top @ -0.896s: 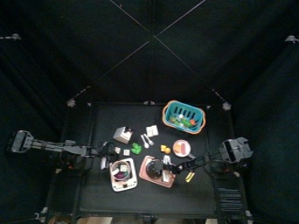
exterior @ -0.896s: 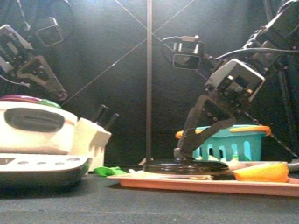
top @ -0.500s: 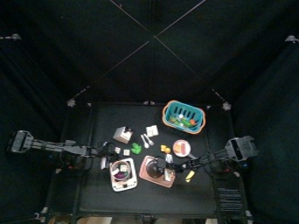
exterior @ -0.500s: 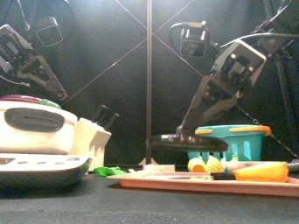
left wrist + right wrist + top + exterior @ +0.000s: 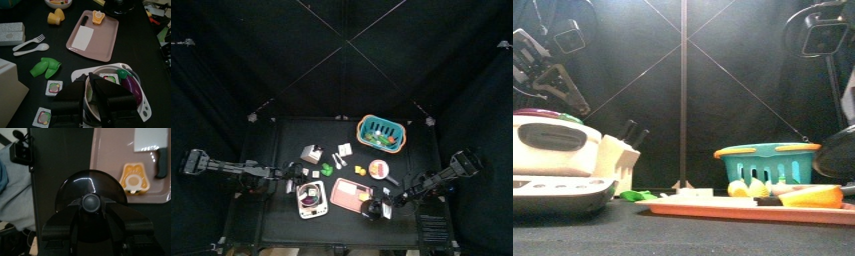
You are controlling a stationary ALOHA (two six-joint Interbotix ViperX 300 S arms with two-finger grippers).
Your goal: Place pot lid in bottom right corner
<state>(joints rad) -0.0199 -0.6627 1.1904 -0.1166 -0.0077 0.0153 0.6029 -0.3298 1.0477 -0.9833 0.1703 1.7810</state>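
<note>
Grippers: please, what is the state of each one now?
Left gripper: closed, holding nothing.
Right gripper: closed on the pot lid.

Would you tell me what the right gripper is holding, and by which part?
The right gripper holds the black pot lid, pinched by its centre knob.

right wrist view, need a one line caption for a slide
Right gripper holds the black pot lid by its knob beside the pink tray.
</note>
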